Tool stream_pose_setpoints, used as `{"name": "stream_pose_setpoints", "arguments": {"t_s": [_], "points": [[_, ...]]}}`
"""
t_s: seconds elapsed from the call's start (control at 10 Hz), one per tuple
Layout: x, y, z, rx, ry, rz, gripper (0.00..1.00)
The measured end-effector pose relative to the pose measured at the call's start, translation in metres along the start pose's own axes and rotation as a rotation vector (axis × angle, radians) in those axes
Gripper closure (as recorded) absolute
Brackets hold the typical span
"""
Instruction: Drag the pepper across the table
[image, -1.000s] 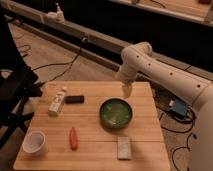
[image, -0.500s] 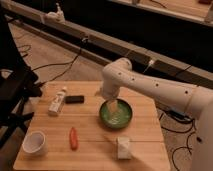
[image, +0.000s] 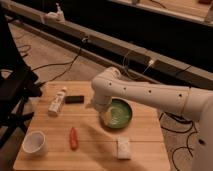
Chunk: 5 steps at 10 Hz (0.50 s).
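Observation:
The pepper (image: 73, 138), small, slim and orange-red, lies on the light wood table (image: 97, 148) at the front left, its long axis pointing away from me. My gripper (image: 106, 116) hangs at the end of the white arm (image: 145, 95), over the left edge of the green bowl (image: 125, 111). It is to the right of the pepper and a little behind it, apart from it, with bare table between them.
A white bottle (image: 57, 101) lies at the back left with a small black object (image: 75, 99) beside it. A white cup (image: 34, 143) stands at the front left corner. A white packet (image: 123, 147) lies in front of the bowl. A black chair (image: 12, 90) stands left of the table.
The arm has swung left across the table, from behind the bowl's right side to its left edge, and lower. The pepper and other objects have not moved.

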Motion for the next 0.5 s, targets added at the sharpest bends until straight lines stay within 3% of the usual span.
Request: {"name": "stream_pose_setpoints", "arguments": {"t_s": [0.3,0.5], "points": [[-0.012,-0.016,0.020,0.006,-0.019,-0.037,0.20],[-0.041,-0.027,0.044,0.005,-0.073,-0.075,0.20]]}}
